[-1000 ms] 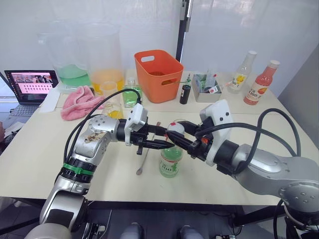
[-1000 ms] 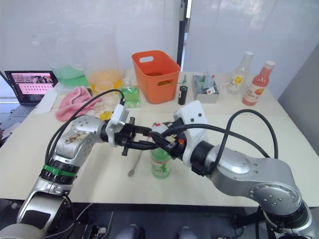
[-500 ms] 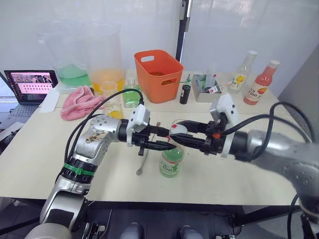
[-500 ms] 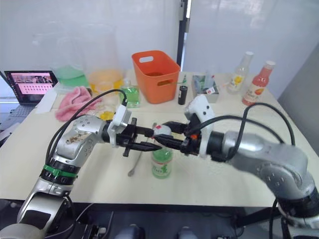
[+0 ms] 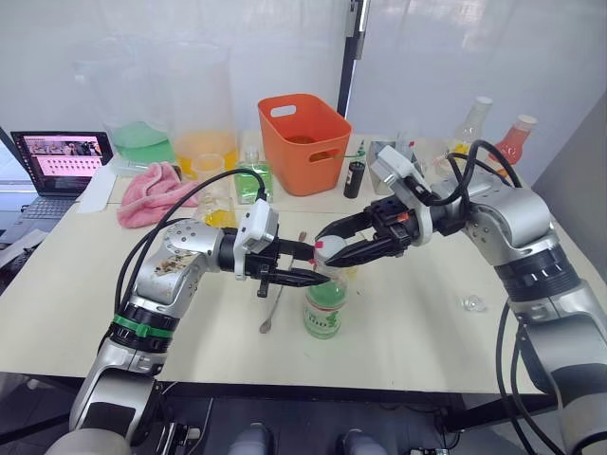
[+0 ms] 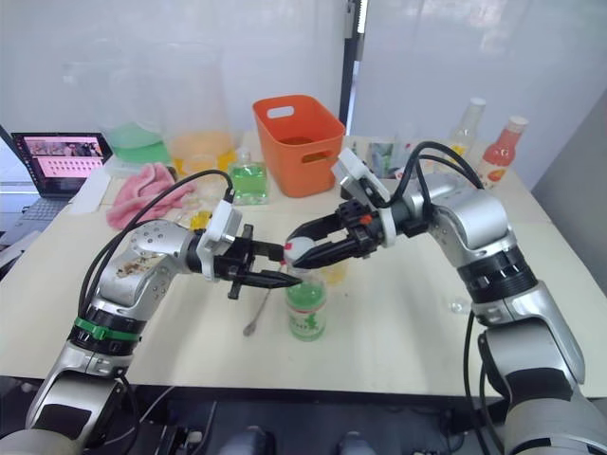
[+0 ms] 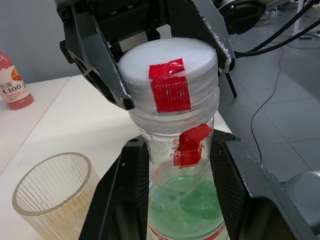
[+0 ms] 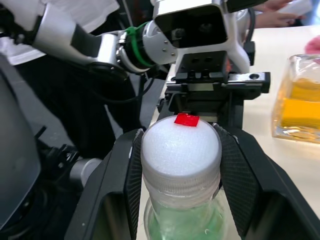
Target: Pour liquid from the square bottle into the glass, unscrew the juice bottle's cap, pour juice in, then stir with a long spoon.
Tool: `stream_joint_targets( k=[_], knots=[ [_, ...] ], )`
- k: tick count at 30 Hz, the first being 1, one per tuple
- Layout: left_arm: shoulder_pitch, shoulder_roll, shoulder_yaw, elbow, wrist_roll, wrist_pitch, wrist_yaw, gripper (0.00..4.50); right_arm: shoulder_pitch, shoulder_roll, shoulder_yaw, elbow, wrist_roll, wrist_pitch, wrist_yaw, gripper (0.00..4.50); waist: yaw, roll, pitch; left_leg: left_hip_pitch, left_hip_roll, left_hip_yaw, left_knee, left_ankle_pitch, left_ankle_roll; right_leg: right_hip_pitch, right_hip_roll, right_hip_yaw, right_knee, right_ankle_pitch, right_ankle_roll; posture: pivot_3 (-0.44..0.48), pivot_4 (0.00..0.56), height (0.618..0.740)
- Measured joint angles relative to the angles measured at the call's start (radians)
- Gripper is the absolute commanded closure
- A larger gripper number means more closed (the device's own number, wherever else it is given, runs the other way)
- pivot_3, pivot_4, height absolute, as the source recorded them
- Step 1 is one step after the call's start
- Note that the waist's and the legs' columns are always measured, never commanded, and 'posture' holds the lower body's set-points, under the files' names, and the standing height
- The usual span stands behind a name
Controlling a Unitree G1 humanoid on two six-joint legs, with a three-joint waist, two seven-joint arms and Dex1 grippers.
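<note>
This looks like a lab room for testing robots. A big white table (image 5: 85, 313) holds an orange basket (image 5: 302, 142), big clear jugs (image 5: 194, 114) and drink bottles (image 5: 512, 142).

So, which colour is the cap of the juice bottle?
White, with a red tape mark: the juice bottle's cap shows best in the left wrist view.
</note>
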Motion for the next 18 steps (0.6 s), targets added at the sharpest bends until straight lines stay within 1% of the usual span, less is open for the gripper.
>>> stream_joint_targets(
  k=[3, 6, 8, 11, 13, 14, 18],
  knots=[
    [0.000, 0.003, 0.003, -0.003, 0.000, 0.016, 0.005, 2.99, -0.003, 0.019, -0.015, 0.013, -0.030, -0.003, 0.017, 2.81, -0.003, 0.000, 0.000, 0.001, -0.002, -0.001, 0.000, 0.000, 0.000, -0.001, -0.001, 0.000, 0.006, 0.000, 0.000, 0.000, 0.150, 0.739],
    [-0.001, 0.005, 0.005, -0.005, 0.000, 0.020, 0.007, 2.99, -0.002, 0.029, -0.028, 0.011, -0.046, 0.007, 0.018, 2.81, -0.003, 0.000, 0.000, 0.001, -0.002, -0.002, 0.000, 0.000, 0.000, -0.001, -0.001, 0.000, 0.007, 0.000, 0.000, 0.000, 0.150, 0.739],
    [-0.001, 0.005, 0.005, -0.004, 0.000, 0.020, 0.007, 2.99, -0.002, 0.031, -0.034, 0.007, -0.051, 0.022, 0.017, 1.78, -0.003, 0.000, 0.000, 0.001, -0.002, -0.002, 0.000, 0.000, 0.000, -0.001, -0.001, 0.000, 0.007, 0.000, 0.000, 0.000, 0.150, 0.739],
    [-0.007, -0.005, -0.005, -0.004, 0.002, 0.020, 0.009, 2.99, 0.001, 0.045, -0.036, 0.002, -0.058, 0.050, 0.011, 0.85, -0.003, 0.000, 0.000, 0.001, -0.002, -0.002, 0.000, 0.000, 0.000, -0.002, -0.001, 0.000, 0.007, 0.000, 0.000, 0.000, 0.150, 0.739],
    [-0.008, -0.006, -0.006, -0.004, 0.004, 0.020, 0.009, 2.99, 0.006, 0.050, -0.045, -0.015, -0.057, 0.067, 0.003, 0.10, -0.004, 0.000, 0.000, 0.001, -0.002, -0.002, 0.000, 0.000, 0.000, -0.002, -0.001, 0.000, 0.008, 0.000, 0.000, 0.000, 0.150, 0.739],
    [-0.008, -0.007, -0.006, -0.003, 0.004, 0.020, 0.009, 2.99, 0.006, 0.051, -0.057, -0.017, -0.057, 0.071, -0.003, 0.04, -0.004, 0.000, 0.000, 0.001, -0.002, -0.002, 0.001, 0.000, 0.000, -0.002, -0.001, 0.000, 0.009, 0.000, 0.000, 0.000, 0.150, 0.739],
    [-0.010, -0.007, -0.006, 0.000, 0.004, 0.019, 0.008, 2.99, 0.006, 0.051, -0.100, -0.045, -0.049, 0.085, -0.021, 0.04, -0.004, 0.000, 0.000, 0.001, -0.002, -0.003, 0.001, 0.000, 0.000, -0.002, -0.001, 0.000, 0.009, 0.000, 0.000, 0.000, 0.150, 0.739]
  ],
)
